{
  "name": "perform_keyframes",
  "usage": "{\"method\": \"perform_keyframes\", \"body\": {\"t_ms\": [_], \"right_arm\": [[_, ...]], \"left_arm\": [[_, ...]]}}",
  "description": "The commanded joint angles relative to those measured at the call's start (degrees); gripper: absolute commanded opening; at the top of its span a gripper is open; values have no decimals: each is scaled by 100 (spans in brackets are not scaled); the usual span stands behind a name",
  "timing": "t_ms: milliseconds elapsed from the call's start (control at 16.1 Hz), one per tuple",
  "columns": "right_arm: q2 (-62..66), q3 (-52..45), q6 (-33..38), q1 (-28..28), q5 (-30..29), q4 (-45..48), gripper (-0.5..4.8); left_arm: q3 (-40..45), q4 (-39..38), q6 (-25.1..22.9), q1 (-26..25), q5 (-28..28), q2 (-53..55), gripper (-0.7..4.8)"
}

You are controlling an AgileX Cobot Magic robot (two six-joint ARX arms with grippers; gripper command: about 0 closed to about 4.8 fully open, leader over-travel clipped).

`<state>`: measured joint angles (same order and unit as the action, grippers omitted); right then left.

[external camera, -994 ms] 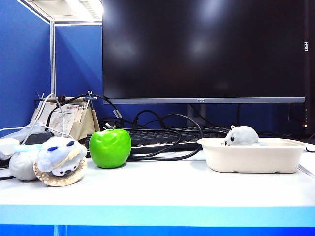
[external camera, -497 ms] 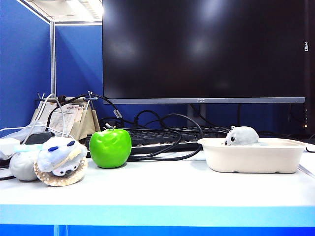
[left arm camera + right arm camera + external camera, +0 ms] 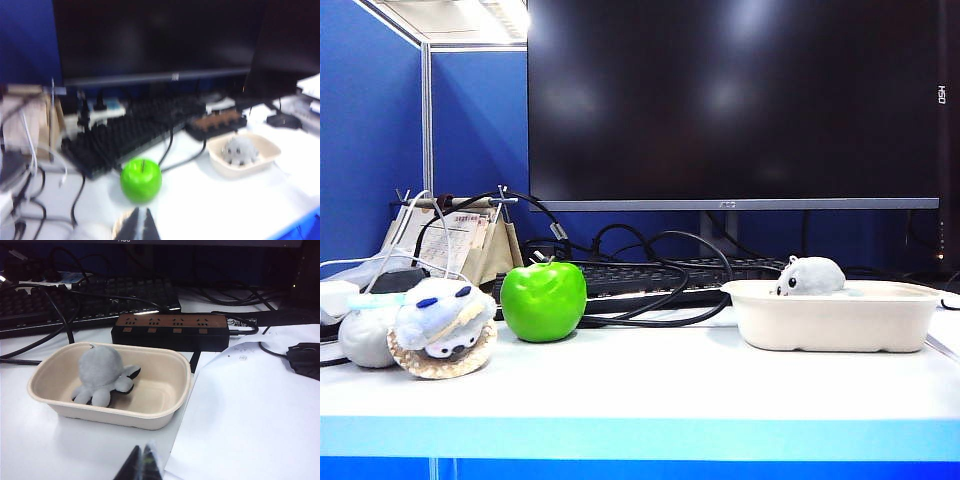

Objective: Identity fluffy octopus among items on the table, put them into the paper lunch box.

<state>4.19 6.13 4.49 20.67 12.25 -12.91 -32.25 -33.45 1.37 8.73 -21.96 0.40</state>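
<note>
The fluffy octopus [image 3: 810, 275] is a small light-grey plush lying inside the paper lunch box [image 3: 830, 325] on the right of the table [image 3: 650, 390]. The right wrist view looks down on the octopus [image 3: 102, 372] at one end of the off-white box [image 3: 110, 415]. My right gripper [image 3: 143, 444] is shut and empty, a short way in front of the box. In the blurred left wrist view the octopus [image 3: 239, 150] sits in the box [image 3: 220, 167]. My left gripper [image 3: 142, 209] is shut and empty, close to the green apple. Neither gripper shows in the exterior view.
A green apple [image 3: 543, 300] stands left of centre, with a plush bird [image 3: 445, 325] and a grey ball [image 3: 360, 340] further left. A keyboard [image 3: 650, 275], cables and a monitor lie behind. A power strip [image 3: 172, 330] and a paper sheet [image 3: 250, 405] border the box.
</note>
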Motion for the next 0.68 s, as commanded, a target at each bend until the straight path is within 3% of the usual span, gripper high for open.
{"method": "perform_keyframes", "body": {"t_ms": [62, 249, 373, 497, 684], "right_arm": [[0, 31, 0, 2, 7, 107, -1], [0, 31, 0, 2, 7, 107, -1], [0, 31, 0, 2, 7, 107, -1], [0, 31, 0, 2, 7, 107, -1], [0, 31, 0, 2, 7, 107, -1]], "left_arm": [[-7, 35, 87, 0, -57, -20, -5], [-7, 59, -315, 0, 31, -20, -5], [-4, 52, -782, 0, 463, -20, -5], [2, 9, -940, 0, 824, -20, -5], [339, 61, -1038, 0, 815, -20, -5]]}}
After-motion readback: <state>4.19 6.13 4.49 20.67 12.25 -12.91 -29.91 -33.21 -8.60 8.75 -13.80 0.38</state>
